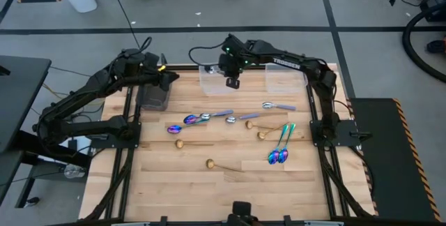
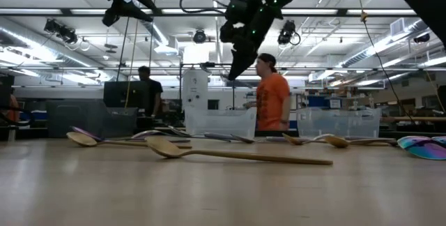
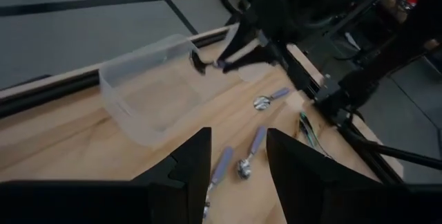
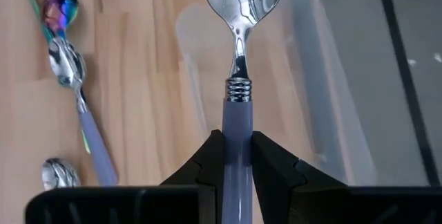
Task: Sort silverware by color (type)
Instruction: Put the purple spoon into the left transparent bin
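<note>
Spoon [image 4: 238, 65] w/ lilac handle is clamped in right gripper [image 4: 236, 156], held above clear container [image 1: 212, 81] at table's 12 o'clock edge. Left gripper [image 3: 238, 156] is kept spread, nothing held, at 10 o'clock. Remaining spoons [image 1: 209, 118] are scattered mid-table; 6 o'clock side is left open.

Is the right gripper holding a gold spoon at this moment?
No, the right gripper is shut on a silver spoon with a lavender handle, above a clear container.
</note>
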Controlling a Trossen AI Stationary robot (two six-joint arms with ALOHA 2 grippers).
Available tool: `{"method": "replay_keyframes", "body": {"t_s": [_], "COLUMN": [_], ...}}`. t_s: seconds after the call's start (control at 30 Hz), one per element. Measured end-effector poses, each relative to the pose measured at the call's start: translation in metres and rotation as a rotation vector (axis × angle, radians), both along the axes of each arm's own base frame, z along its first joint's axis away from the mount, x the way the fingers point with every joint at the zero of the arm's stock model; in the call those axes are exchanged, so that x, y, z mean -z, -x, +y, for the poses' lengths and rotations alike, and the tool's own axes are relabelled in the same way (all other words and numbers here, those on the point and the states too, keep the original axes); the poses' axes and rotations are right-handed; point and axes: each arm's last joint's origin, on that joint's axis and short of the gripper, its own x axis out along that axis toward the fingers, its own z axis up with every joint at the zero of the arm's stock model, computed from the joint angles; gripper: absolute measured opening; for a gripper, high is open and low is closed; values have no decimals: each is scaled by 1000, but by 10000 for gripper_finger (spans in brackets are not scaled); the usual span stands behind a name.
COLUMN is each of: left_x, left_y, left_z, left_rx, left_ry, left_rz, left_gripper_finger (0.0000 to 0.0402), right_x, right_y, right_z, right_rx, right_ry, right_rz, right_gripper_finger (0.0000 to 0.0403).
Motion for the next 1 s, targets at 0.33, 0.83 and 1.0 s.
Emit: {"method": "replay_keyframes", "body": {"t_s": [0.33,0.83,1.0], "left_x": [0,0,0], "left_y": [0,1,1], "left_z": [1,2,2], "left_rx": [-44,-56,-55], "left_ry": [-27,-23,-22], "left_rz": [11,10,9], "left_gripper_finger": [148,148,148], "right_x": [18,67,77], "right_y": [-9,0,7], "right_z": [-35,-57,-59], "right_rx": [32,88,118], "right_ry": [-25,-167,-210], "right_rz": [-133,10,86], "right_gripper_finger": [64,64,64]}}
